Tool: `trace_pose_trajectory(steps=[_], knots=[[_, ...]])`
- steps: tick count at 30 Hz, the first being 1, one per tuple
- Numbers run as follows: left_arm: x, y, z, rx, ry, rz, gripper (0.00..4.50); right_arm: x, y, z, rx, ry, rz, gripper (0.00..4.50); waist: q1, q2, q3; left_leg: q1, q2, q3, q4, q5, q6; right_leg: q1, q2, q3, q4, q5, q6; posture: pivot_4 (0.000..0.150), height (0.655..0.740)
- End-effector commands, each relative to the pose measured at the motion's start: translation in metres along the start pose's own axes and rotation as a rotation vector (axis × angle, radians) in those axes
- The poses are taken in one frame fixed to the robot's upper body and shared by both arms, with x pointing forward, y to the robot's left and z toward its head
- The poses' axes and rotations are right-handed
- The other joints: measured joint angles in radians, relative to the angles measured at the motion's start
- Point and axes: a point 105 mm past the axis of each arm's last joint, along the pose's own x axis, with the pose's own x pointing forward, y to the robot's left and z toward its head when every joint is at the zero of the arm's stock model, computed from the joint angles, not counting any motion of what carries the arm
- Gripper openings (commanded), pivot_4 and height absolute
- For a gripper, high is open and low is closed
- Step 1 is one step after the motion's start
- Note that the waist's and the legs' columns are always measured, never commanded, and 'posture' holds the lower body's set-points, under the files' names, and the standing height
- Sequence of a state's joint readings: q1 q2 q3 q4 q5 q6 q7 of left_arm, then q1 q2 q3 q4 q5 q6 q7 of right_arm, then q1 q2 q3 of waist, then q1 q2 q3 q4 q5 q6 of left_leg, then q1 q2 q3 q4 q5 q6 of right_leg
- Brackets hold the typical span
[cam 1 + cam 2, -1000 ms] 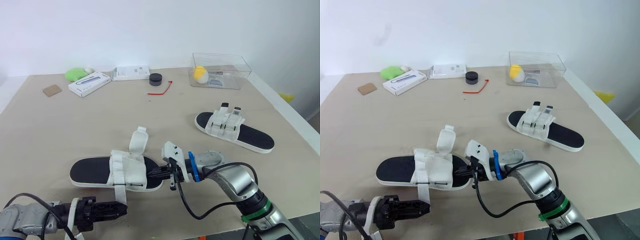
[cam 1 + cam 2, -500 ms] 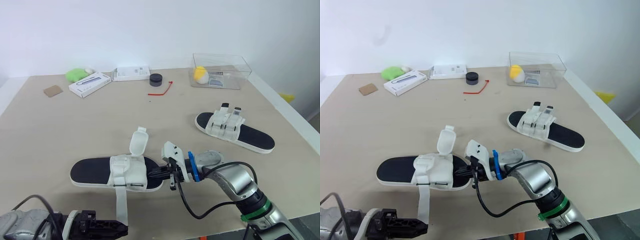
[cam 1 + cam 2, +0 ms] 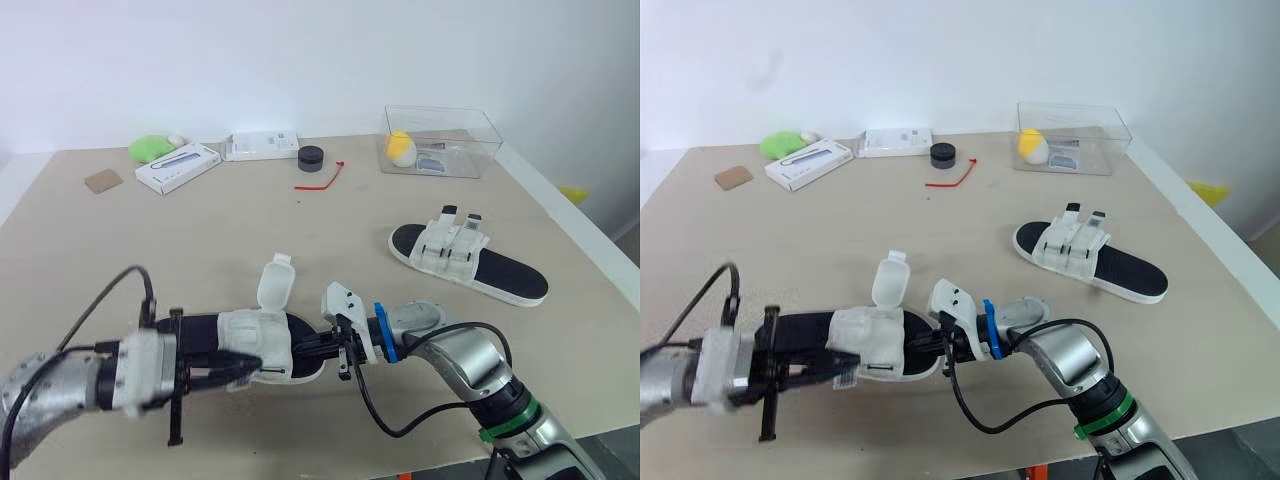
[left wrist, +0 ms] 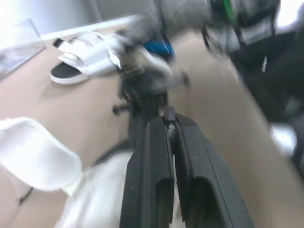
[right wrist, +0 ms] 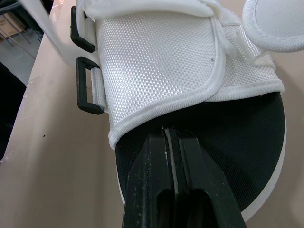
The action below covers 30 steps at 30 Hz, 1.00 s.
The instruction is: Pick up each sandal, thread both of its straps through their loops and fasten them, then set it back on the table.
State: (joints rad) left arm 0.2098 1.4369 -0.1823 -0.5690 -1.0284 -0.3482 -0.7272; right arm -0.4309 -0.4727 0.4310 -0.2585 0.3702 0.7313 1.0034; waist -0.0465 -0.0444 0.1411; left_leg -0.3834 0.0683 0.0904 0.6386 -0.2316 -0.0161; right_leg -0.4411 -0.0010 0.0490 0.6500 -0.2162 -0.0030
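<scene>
Left tool [image 3: 248, 363], fingers pressed together, sits over the upper of the near sandal [image 3: 265, 335]; any strap hold cannot be confirmed. One strap [image 3: 273, 285] stands unfastened. Right tool [image 3: 318, 348], also closed, presses its footbed against the table [image 3: 150, 250]. Far sandal [image 3: 470, 262] appears finished; roughly half remains.

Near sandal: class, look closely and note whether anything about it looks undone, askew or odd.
Yes. On the near sandal one white strap flap stands upright instead of lying fastened, and a black loop on its side sits empty, with no strap through it.
</scene>
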Motion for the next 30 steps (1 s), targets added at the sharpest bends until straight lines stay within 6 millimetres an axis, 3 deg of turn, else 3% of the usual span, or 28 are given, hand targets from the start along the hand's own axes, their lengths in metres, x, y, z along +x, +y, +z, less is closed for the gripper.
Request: trace_pose_trajectory(steps=[1,6,11,23,30], knots=[[0.006,0.021,0.031,-0.206,-0.111,0.047,0.09,0.003,0.001,0.0,0.006,-0.005,0.007,0.0,0.0,0.0,0.0,0.0,0.0,0.0,0.0,0.0,0.0,0.0,0.0,0.0,0.0,0.0,0.0,0.15,0.74],[0.008,0.044,0.036,-0.405,-0.169,0.105,0.09,0.004,0.001,0.001,0.004,-0.008,0.005,0.0,0.0,-0.001,0.001,0.0,0.0,-0.002,0.0,0.0,0.0,0.0,0.004,0.004,0.0,0.001,0.003,0.15,0.74],[0.005,0.074,0.029,-0.617,-0.215,0.188,0.09,0.005,0.001,0.001,0.004,-0.011,0.004,0.0,0.001,-0.002,0.002,0.0,0.0,-0.004,0.0,0.0,-0.001,0.0,0.006,0.005,0.001,0.001,0.003,0.15,0.74],[-0.015,0.08,0.015,-1.006,-0.287,0.106,0.09,0.006,0.001,0.002,0.008,-0.019,-0.003,0.0,0.0,-0.004,0.002,-0.001,0.0,-0.005,0.0,0.0,-0.001,0.0,0.008,0.006,0.001,-0.001,-0.001,0.15,0.74],[-0.016,0.098,-0.001,-1.003,-0.26,0.113,0.09,0.007,0.001,0.003,0.005,-0.022,0.001,0.0,0.001,-0.005,0.002,-0.001,-0.001,-0.007,0.0,0.0,-0.001,0.0,0.008,0.005,0.001,-0.001,-0.002,0.15,0.74]])
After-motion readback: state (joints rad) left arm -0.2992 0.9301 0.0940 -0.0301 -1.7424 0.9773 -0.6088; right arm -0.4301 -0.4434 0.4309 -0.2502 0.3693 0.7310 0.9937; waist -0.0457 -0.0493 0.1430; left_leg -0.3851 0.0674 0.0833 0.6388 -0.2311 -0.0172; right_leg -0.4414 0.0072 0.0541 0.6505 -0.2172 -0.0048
